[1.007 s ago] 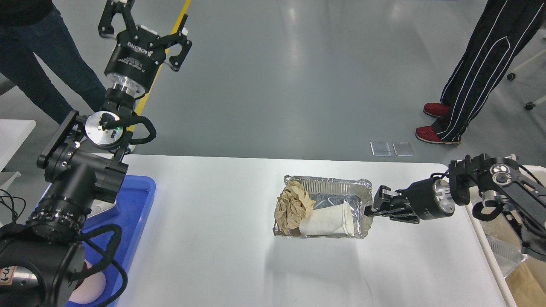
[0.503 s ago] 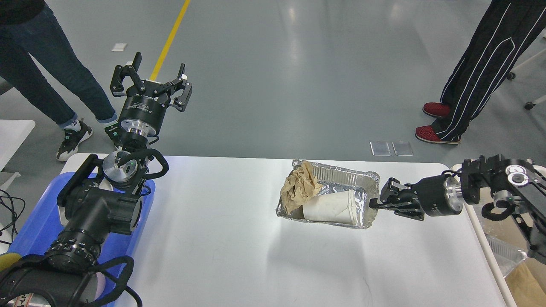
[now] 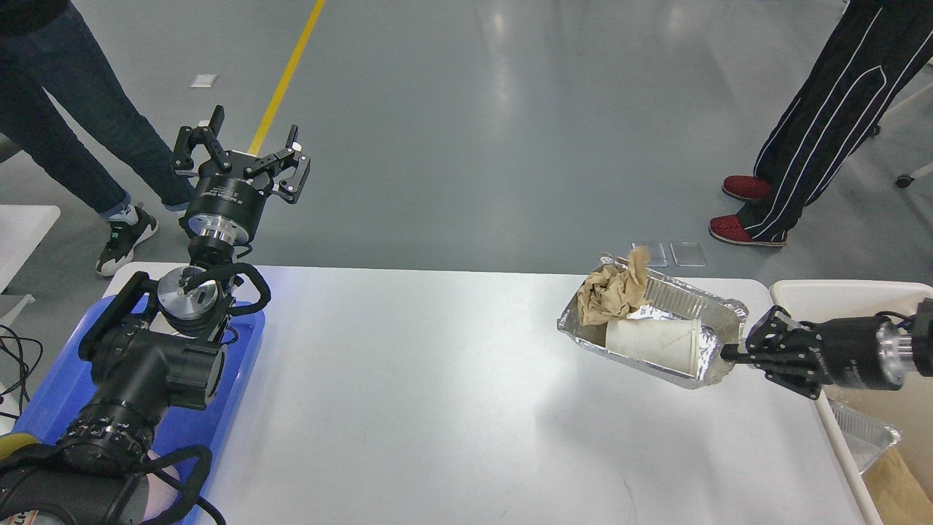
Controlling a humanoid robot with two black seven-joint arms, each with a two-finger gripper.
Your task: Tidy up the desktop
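Observation:
The white desktop (image 3: 408, 394) fills the lower part of the head view. A foil tray (image 3: 718, 308) hangs tilted above its right end, lifted off the surface. Inside it lie a crumpled brown paper (image 3: 609, 292) and a white paper cup (image 3: 652, 343) on its side. My right gripper (image 3: 732, 352) is shut on the tray's right rim. My left gripper (image 3: 240, 146) is raised beyond the table's far left edge, open with nothing between its fingers.
A blue tray (image 3: 51, 394) lies at the left end under my left arm. A cream bin (image 3: 838, 293) stands off the right end with another foil tray (image 3: 864, 437) and brown paper in it. Two people stand on the floor beyond the table.
My right gripper has carried the foil tray up and to the right, toward the cream bin, tilting it. My left gripper has come down and moved slightly left, staying open.

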